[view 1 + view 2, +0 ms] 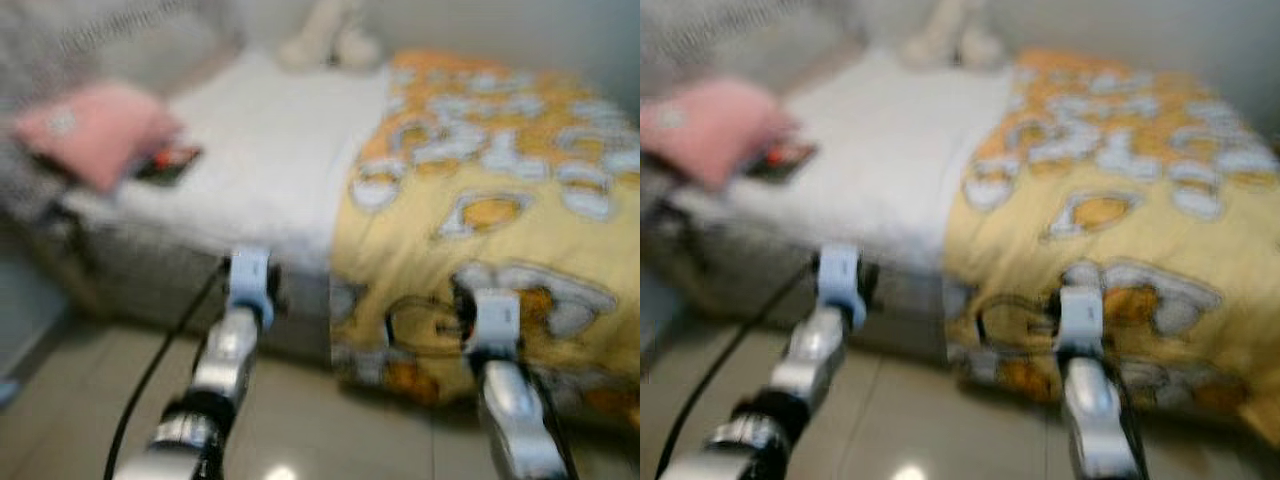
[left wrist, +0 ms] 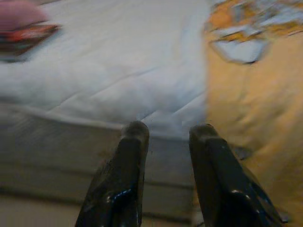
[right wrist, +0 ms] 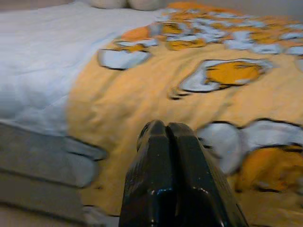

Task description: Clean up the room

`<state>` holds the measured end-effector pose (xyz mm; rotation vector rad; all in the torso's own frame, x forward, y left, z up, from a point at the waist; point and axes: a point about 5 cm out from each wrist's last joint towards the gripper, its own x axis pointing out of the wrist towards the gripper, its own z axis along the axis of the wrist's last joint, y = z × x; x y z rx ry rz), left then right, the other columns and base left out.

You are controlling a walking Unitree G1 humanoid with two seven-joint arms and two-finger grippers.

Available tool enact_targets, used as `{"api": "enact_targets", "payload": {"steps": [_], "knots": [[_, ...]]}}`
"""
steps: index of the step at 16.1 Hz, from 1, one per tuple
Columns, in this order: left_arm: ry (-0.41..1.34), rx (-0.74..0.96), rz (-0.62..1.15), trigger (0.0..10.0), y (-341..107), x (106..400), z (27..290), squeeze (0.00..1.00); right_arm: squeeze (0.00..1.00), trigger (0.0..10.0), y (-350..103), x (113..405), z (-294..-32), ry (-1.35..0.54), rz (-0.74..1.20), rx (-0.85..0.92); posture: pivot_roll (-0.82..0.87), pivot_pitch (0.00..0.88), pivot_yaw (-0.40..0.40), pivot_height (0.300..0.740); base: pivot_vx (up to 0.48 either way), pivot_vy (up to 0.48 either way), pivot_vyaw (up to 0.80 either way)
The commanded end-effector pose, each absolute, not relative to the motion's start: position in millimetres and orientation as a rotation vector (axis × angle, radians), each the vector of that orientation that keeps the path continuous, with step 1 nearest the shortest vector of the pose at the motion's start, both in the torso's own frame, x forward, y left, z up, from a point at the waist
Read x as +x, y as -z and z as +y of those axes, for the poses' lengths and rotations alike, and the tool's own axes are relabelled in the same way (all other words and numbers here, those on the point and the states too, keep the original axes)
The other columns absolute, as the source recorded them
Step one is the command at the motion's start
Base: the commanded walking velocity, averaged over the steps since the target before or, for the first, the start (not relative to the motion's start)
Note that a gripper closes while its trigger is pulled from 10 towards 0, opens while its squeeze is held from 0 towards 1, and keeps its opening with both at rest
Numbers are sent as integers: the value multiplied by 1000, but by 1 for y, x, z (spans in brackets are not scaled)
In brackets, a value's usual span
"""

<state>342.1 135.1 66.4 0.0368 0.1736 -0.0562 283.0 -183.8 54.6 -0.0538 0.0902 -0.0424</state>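
Blurred bedroom, tiled floor [image 1: 330,420]. Bed [image 1: 270,150] with white sheet ahead; yellow blanket [image 1: 500,210] covers its right part, hanging over edge. Pink pillow [image 1: 95,130] at left end, dark red-marked flat item [image 1: 168,162] just beside it. Left gripper [image 2: 165,137] before bed edge, fingers apart. Right gripper [image 3: 165,130] before blanket, fingers pressed together.

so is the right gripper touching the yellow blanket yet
Cannot tell. In the right wrist view the shut right gripper overlaps the yellow blanket, but blur hides any gap or contact.

Pillow [image 1: 95,130] left on bed [image 1: 270,160] — blanket [image 1: 500,230] right.
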Motion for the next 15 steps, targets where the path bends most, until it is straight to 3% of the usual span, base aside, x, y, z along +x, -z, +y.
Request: {"api": "enact_targets", "payload": {"steps": [1,15], "knots": [[30,44,197,10000,-61,339,137,0,0,10000,-56,284,-183,41,81,-50,60,0,48,740,0,-461,513],[2,29,202,10000,-57,335,130,0,0,10000,-53,291,-167,-50,98,-40,93,0,27,740,0,-456,491]]}}
